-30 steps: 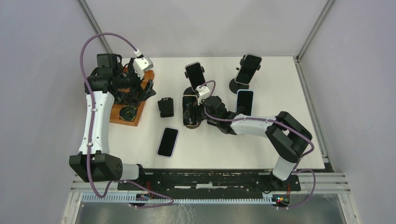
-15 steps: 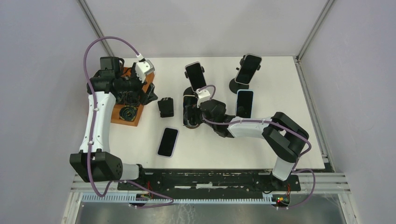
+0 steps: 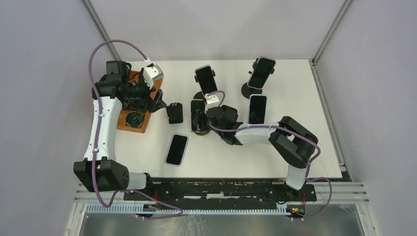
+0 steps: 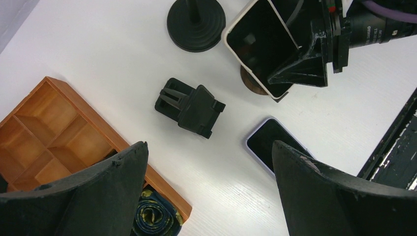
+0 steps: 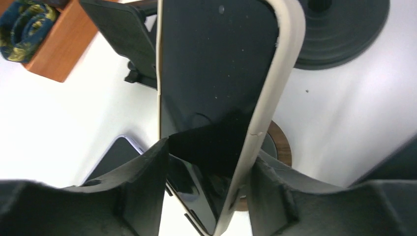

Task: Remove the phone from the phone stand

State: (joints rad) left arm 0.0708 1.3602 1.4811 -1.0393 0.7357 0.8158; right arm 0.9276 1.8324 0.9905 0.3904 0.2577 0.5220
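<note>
The right tool (image 5: 209, 157) is closing on the cream-cased phone (image 5: 216, 73), one finger at each long edge. The phone leans tilted over the round wooden foot of its phone stand (image 5: 279, 142), near the middle of the bench (image 3: 305, 88). The left tool (image 4: 206, 147) hangs with its fingers spread wide and nothing between them, by the right edge of the wooden tray (image 4: 54, 128), while a black clip mount (image 4: 189, 105) and a second phone (image 4: 273, 142) lie flat on the bench between the two arms
</note>
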